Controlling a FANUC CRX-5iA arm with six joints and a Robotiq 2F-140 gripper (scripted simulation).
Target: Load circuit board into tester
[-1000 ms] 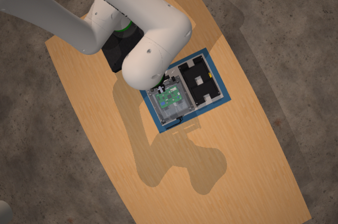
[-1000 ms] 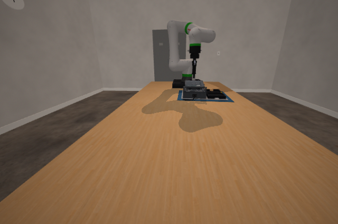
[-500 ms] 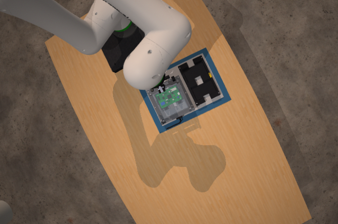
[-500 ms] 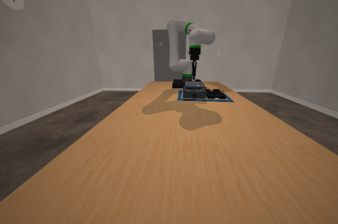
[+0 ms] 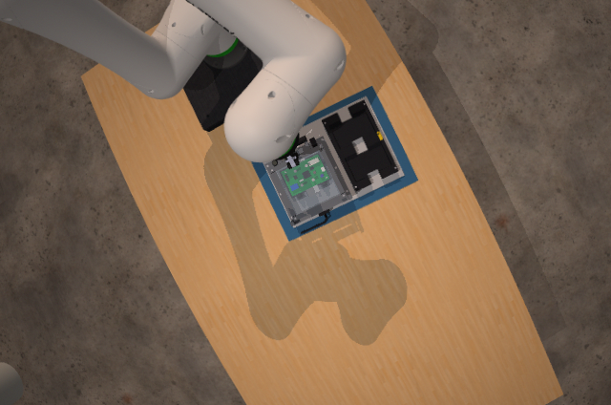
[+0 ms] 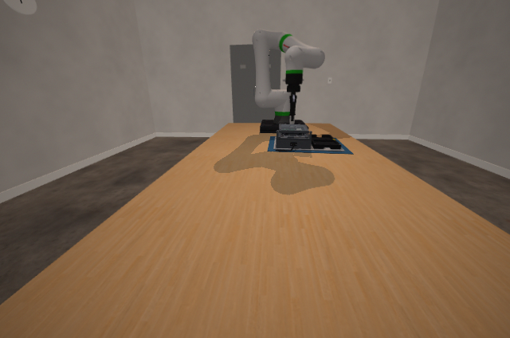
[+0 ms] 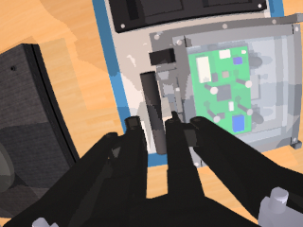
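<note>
Around lid handle [image 7: 151,97]: open claw [image 7: 151,128].

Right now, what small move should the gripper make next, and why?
Probably back away from the handle. The gripper is open around that handle, the lid covers the board, and whether the hook has caught is not visible.
</note>
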